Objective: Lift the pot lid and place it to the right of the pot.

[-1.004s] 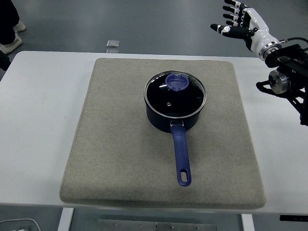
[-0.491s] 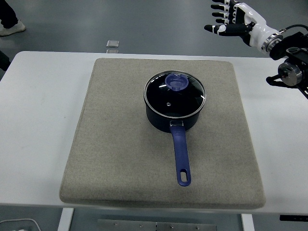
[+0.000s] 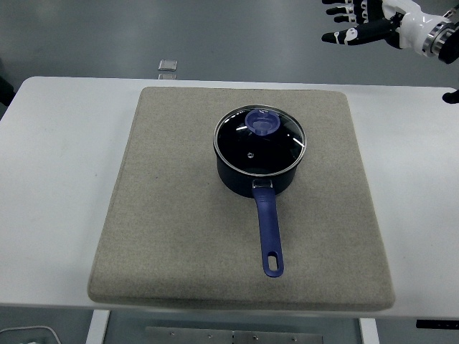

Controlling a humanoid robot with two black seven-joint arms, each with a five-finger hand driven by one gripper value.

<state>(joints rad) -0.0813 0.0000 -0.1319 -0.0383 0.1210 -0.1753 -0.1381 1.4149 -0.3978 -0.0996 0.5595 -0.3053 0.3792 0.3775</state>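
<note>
A dark blue pot stands in the middle of a grey mat, its long blue handle pointing toward the near edge. A glass lid with a blue knob rests on the pot. My right hand is high at the top right corner, far above and behind the pot, fingers spread and holding nothing. The left arm is out of view.
The mat lies on a white table. A small clear object lies on the floor beyond the table's far edge. Bare mat lies to the right of the pot.
My right hand has risen up and back toward the top right corner, and most of the forearm has left the picture. The pot and lid have not moved.
</note>
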